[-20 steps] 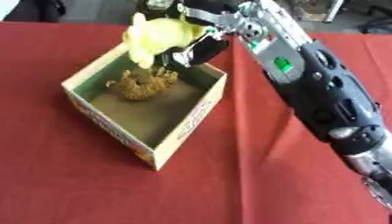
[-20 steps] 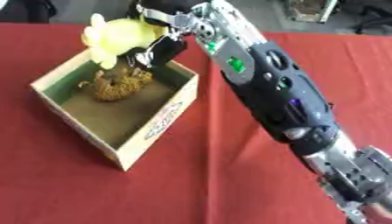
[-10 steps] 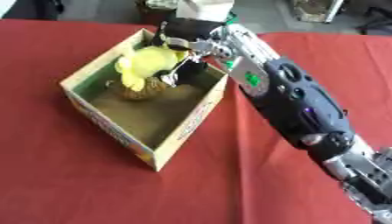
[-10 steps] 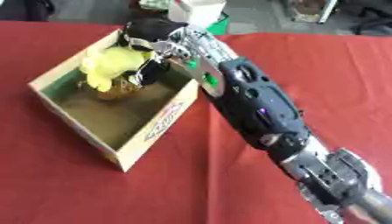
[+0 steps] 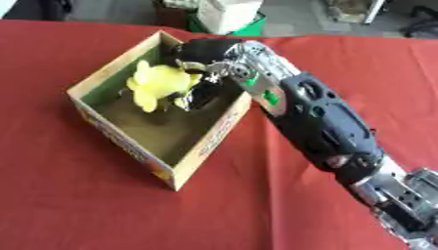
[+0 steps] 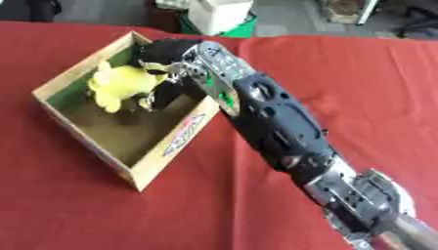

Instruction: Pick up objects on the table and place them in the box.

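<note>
A yellow soft toy (image 5: 158, 85) sits low inside the open cardboard box (image 5: 207, 146), toward its far end. My right hand (image 5: 204, 72) reaches over the box's far right corner, and its dark fingers (image 5: 198, 96) stand open about the toy's right side. The right arm runs from the lower right corner up to the box. Whether the toy rests on the box floor or on something under it, I cannot tell. The near half of the box floor (image 6: 128, 134) is bare. My left hand shows in neither view.
The box stands askew on a red cloth-covered table (image 5: 102, 210). Beyond the table's far edge are a white container (image 5: 224, 13) on something green and dark clutter. Red cloth lies open to the left, right and front of the box.
My right hand has come down with the yellow toy from above the box's rim into the box. The brown thing seen in the box earlier is now covered by the toy.
</note>
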`<state>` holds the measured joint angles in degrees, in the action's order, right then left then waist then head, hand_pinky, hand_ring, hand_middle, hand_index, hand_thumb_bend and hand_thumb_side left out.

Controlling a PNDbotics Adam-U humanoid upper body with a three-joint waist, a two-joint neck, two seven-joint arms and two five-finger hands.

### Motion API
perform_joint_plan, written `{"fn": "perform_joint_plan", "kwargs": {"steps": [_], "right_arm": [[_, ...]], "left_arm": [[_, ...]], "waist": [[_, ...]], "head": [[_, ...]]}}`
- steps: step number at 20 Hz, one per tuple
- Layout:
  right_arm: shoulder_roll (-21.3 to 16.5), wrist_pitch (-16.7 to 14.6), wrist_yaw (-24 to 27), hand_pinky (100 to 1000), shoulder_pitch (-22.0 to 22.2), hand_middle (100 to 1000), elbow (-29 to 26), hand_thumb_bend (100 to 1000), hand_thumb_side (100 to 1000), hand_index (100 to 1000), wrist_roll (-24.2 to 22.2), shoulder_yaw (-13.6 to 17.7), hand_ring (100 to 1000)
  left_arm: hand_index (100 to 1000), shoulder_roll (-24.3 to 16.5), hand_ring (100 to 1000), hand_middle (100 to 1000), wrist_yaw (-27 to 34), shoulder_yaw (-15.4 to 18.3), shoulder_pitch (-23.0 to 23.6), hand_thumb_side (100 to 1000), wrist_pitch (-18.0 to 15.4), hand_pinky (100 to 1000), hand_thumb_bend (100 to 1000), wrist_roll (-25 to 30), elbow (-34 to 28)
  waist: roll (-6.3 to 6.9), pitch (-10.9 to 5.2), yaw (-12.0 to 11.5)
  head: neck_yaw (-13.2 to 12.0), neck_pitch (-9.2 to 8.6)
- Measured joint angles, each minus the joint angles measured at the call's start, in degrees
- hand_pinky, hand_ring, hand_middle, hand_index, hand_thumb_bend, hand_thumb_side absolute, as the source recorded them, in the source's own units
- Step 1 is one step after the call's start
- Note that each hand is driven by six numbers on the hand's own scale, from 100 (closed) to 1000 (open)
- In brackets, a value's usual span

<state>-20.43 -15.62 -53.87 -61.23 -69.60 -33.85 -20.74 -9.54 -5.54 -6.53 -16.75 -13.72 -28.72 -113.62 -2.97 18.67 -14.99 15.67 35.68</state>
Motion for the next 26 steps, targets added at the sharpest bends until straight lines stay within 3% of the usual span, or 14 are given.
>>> {"fn": "perform_joint_plan", "kwargs": {"steps": [3, 7, 12, 14, 16, 20, 21, 26], "right_arm": [[-0.4, -0.1, 1.0, 770, -0.4, 917, -2.7, 519, 633, 1000, -1.5, 0.8, 947], [-1.6, 0.4, 3.8, 775, -0.4, 910, -6.8, 521, 637, 1000, -3.8, 2.2, 947], [-4.4, 2.5, 8.6, 771, 0.0, 883, -12.9, 419, 711, 995, -4.8, 4.4, 934], [-5.9, 3.8, 11.2, 761, 0.9, 854, -16.1, 277, 792, 980, -4.2, 5.5, 919], [-8.1, 5.8, 14.6, 754, 2.3, 832, -20.2, 100, 854, 961, -3.0, 6.8, 912], [-13.1, 11.5, 20.6, 739, 6.8, 804, -29.2, 100, 941, 920, 1.8, 9.2, 892], [-14.2, 13.2, 21.9, 735, 8.3, 801, -31.4, 100, 917, 918, 3.5, 10.0, 889], [-18.6, 20.6, 29.6, 721, 15.3, 795, -41.2, 100, 967, 912, 12.6, 13.6, 874]], "left_arm": [[762, 0.0, 615, 676, 0.0, 0.0, 0.0, 895, 0.0, 755, 100, 0.0, 0.0], [762, 0.0, 615, 675, 0.0, 0.0, 0.0, 894, 0.1, 755, 100, 0.0, 0.0], [762, 0.0, 615, 675, 0.0, 0.0, 0.2, 893, 0.1, 754, 100, -0.1, 0.0], [762, 0.0, 615, 675, 0.0, 0.0, 0.3, 892, 0.2, 754, 100, -0.1, 0.0], [762, 0.0, 615, 675, 0.0, 0.0, 0.5, 891, 0.2, 754, 100, -0.1, 0.0], [762, 0.0, 616, 676, -0.1, 0.2, 0.7, 886, 0.3, 754, 100, -0.4, 0.0], [762, 0.0, 616, 676, -0.1, 0.3, 0.7, 888, 0.3, 754, 100, -0.4, 0.0], [762, 0.0, 616, 676, -0.4, 0.5, 0.9, 885, 0.3, 753, 100, -0.7, 0.0]], "waist": [[0.02, -0.01, 0.1], [0.16, -0.21, 0.5], [0.57, -0.55, 1.1], [0.79, -0.73, 1.5], [1.07, -0.82, 2.0], [1.63, -1.06, 2.8], [1.84, -1.07, 3.0], [2.72, -1.53, 3.9]], "head": [[-0.2, 0.0], [-0.5, 0.0], [-1.2, 0.02], [-1.6, 0.03], [-2.1, 0.08], [-3.1, 0.5], [-3.4, 0.57], [-4.2, 1.08]]}}
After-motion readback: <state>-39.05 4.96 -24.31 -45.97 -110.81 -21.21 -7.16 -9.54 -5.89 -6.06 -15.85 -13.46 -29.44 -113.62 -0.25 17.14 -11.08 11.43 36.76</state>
